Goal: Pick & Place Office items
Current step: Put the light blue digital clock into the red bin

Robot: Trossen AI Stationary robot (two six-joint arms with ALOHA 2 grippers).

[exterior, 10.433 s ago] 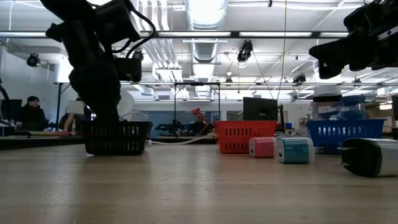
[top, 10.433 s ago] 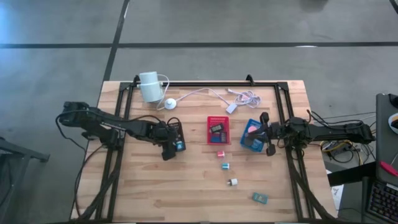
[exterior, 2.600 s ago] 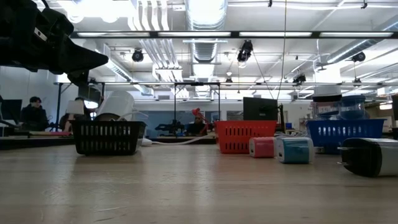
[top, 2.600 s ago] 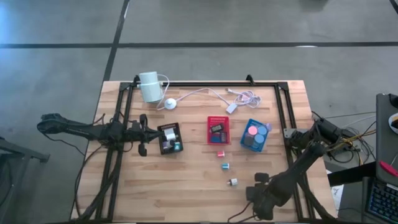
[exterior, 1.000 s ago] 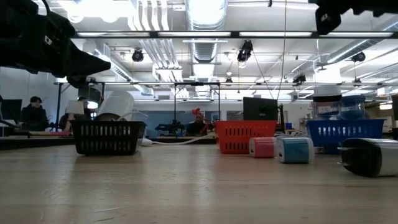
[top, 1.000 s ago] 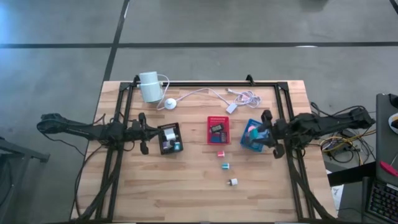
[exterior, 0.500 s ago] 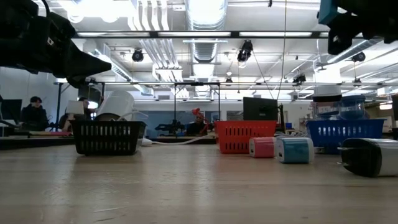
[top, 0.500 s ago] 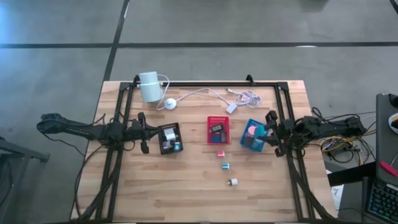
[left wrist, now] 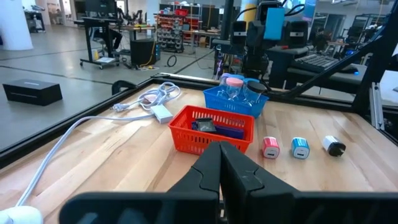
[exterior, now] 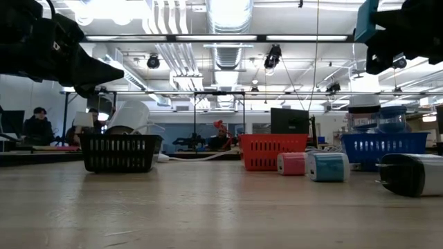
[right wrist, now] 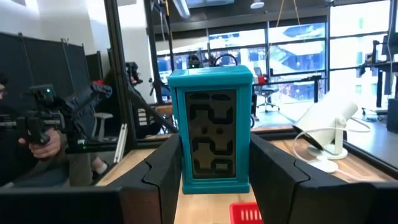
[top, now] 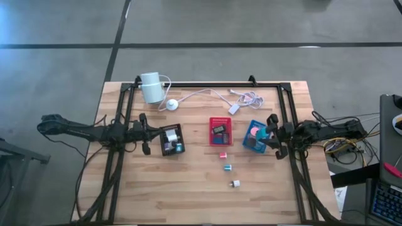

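A teal block (right wrist: 211, 128) is held pinched between the two fingers of the right gripper (top: 272, 136), as shown in the right wrist view. The gripper is carried above the table, at the outer edge of the blue tray (top: 257, 137), which serves here as the landmark. Inside the blue tray a pink disc (top: 255, 131) and other small pieces are already lodged. A red tray (top: 220, 131) with small electronic devices is placed just beside the blue tray, toward the table's middle. Three loose pieces lie in a row beyond the red tray's near side: a pink block (top: 222, 155), a teal-faced block (top: 228, 167) and a white and dark piece (top: 235, 184). The black tray (top: 171, 139) stands well apart from the blue tray, with the left gripper (top: 144, 134) beside it, fingers pressed together and idle.

The step in hand is judged to be the carry of the teal block to the red tray. A move over the red tray and a release are called for next.
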